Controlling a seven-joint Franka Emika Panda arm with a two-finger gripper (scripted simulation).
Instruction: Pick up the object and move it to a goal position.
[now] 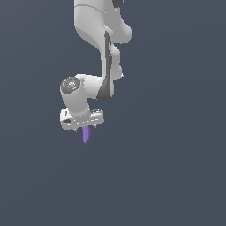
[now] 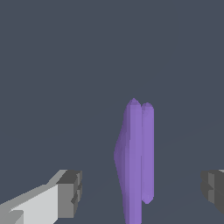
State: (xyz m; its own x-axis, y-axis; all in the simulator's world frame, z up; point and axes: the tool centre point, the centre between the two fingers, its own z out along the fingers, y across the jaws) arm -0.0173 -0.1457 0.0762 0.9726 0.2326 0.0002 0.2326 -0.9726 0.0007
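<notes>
The purple object (image 1: 86, 134) is a narrow elongated piece with a pointed end. In the exterior view it pokes out just below my white gripper (image 1: 85, 127), left of centre. In the wrist view the object (image 2: 134, 162) stands lengthwise between my two fingers. One grey fingertip (image 2: 70, 193) is well to one side of it and the other (image 2: 213, 187) is at the frame's edge. Neither pad touches the piece, and the gripper (image 2: 142, 189) is open around it.
The flat dark blue-grey surface (image 1: 167, 176) fills both views. The white arm (image 1: 99, 31) rises from the gripper to the top of the exterior view. No goal marker shows.
</notes>
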